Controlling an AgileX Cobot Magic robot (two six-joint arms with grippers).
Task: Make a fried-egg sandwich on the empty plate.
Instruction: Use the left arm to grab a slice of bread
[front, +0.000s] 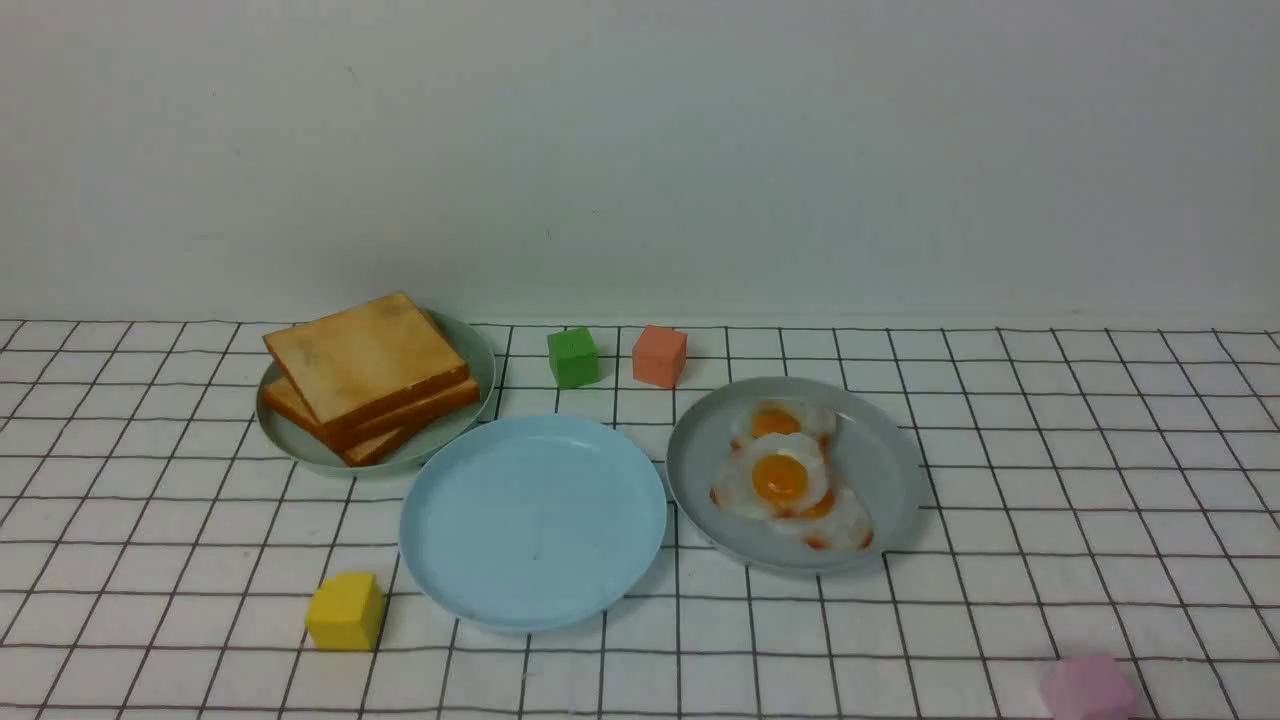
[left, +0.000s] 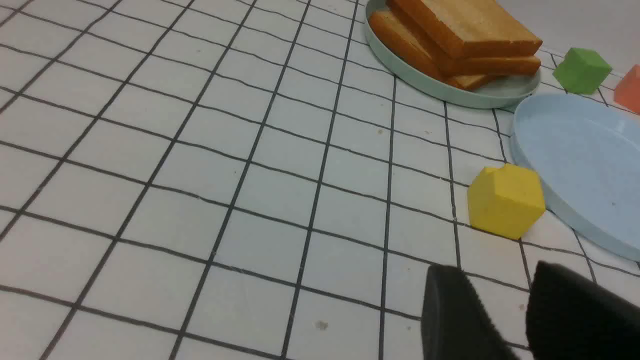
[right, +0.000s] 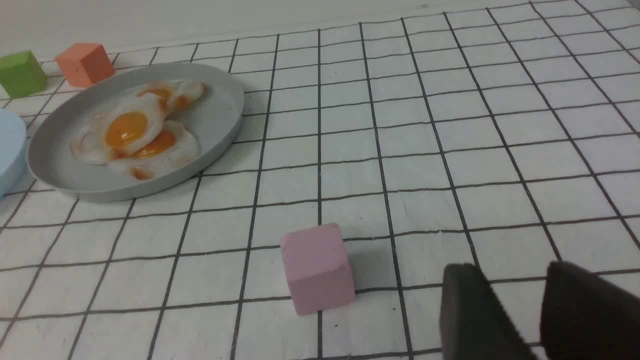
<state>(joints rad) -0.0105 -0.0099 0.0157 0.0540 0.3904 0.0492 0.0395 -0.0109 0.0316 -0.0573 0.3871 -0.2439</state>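
Pink cube (front: 1088, 688) | yellow cube (front: 345, 611) beside empty plate (front: 533, 521) | left gripper (left: 495, 272), right gripper (right: 509, 269) parted, empty

a: fig. 1, rear row?
b: a small matte green cube (front: 573, 357) and a small matte salmon-orange cube (front: 659, 355), side by side but apart, near the plain pale wall (front: 640, 150).
a: front row?
b: a matte yellow cube (front: 345, 611) at left and a pale pink cube (front: 1087, 688) at far right, cut by the frame edge. all rest on the white cloth with black grid lines (front: 1050, 480).
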